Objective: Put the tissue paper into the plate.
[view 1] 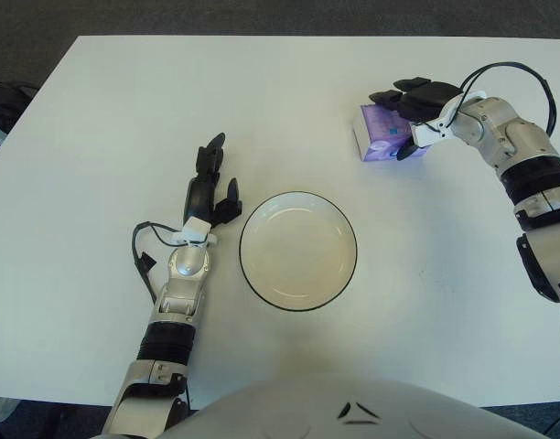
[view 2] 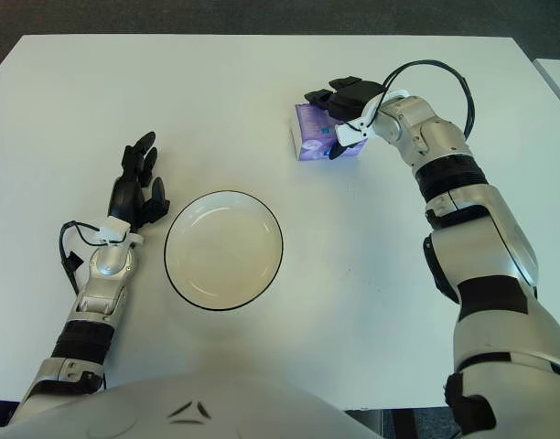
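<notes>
My right hand [view 1: 415,99] sits over the one tissue pack [view 1: 382,133], near the table's far right corner. Its dark fingers [view 1: 396,91] drape across the pack's top and far edge, and the thumb [view 1: 410,148] shows at the near right side. I judge this a grasp closing from above, chosen because the pack lies flat and low on the table [view 1: 97,110]. Whether the digits are pressing firmly I cannot tell; they look curled around the pack but it is not lifted.

The pack is purple and rests on the table, well apart from the plate [view 1: 298,251], which it must reach.

There is one plate: round, white with a dark rim, nothing in it, standing near the middle of the table. That leaves an open path down and to the left from the pack.

My left hand [view 1: 210,187] shows just beside the plate's left rim. Its fingers are spread and relaxed, holding nothing, and I judge it kept out of the way.

Count: one pack, one plate, two hands.
</notes>
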{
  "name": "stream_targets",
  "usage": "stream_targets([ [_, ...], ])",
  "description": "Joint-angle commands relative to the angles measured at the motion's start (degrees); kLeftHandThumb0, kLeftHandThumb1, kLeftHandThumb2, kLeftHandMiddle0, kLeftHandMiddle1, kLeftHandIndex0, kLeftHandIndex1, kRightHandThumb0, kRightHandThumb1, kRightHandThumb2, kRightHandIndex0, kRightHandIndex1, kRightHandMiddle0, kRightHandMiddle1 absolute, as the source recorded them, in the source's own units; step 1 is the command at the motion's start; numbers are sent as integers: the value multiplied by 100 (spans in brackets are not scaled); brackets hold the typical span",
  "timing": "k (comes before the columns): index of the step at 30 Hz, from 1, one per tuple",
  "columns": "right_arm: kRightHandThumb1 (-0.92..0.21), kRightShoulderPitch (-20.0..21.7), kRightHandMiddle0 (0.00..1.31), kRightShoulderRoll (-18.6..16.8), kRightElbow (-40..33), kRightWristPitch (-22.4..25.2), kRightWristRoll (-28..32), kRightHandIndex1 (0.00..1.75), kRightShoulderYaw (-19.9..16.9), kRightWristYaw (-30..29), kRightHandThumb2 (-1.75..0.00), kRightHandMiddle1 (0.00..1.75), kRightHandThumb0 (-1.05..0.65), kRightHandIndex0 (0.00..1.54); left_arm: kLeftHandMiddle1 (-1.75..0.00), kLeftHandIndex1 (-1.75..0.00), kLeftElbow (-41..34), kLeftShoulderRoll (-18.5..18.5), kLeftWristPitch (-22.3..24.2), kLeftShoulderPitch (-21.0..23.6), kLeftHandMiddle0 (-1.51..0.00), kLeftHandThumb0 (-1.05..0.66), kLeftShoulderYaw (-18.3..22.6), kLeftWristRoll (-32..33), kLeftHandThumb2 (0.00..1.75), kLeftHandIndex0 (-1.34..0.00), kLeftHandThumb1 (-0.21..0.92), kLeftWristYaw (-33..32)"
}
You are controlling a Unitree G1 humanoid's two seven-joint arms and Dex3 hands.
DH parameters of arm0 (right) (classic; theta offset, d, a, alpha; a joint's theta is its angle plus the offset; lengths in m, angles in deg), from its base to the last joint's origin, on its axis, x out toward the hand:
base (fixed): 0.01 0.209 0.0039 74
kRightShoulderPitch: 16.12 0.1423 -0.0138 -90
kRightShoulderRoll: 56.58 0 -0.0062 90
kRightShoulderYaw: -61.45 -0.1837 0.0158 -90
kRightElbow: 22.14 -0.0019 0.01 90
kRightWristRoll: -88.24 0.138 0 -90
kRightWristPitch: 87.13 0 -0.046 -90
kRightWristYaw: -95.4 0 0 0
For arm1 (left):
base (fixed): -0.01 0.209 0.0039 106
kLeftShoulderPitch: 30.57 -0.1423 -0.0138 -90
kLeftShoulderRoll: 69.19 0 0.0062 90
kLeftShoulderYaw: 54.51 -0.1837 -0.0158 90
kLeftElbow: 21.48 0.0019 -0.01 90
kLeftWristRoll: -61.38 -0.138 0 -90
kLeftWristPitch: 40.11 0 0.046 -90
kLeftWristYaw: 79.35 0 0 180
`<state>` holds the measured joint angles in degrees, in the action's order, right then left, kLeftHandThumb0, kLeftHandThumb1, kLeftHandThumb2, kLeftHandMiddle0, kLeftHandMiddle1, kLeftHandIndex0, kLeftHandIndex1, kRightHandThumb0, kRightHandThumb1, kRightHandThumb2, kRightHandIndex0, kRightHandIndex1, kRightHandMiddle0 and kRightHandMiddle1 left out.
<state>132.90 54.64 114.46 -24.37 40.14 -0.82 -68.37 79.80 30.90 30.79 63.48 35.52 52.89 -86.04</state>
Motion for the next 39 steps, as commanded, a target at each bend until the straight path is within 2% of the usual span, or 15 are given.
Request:
stream_targets([
  [1,-92,23,0,-4,45,-97,54,0,45,-16,-4,0,-105,0,-5,-66,301,30,119,-393,-29,-67,-22,-41,83,0,92,6],
  [8,-92,4,0,-27,114,-165,62,0,62,-29,-8,0,-105,0,-5,-66,297,42,120,-383,-29,-67,-38,-69,83,0,92,-18],
  [23,-92,-35,0,-174,294,-141,-9,0,171,-180,-6,0,-105,0,-4,-64,268,65,183,-360,-28,-69,-53,-165,84,0,92,-31],
  [31,-92,8,0,-398,688,-33,-104,0,326,-496,-7,0,-105,0,-4,-65,274,95,190,-352,-29,-68,-34,-151,83,0,92,-48],
  [39,-92,32,0,-783,1462,131,-307,0,701,-1144,-8,0,-105,0,-4,-64,280,104,168,-349,-29,-67,-33,-149,82,0,92,-54],
])
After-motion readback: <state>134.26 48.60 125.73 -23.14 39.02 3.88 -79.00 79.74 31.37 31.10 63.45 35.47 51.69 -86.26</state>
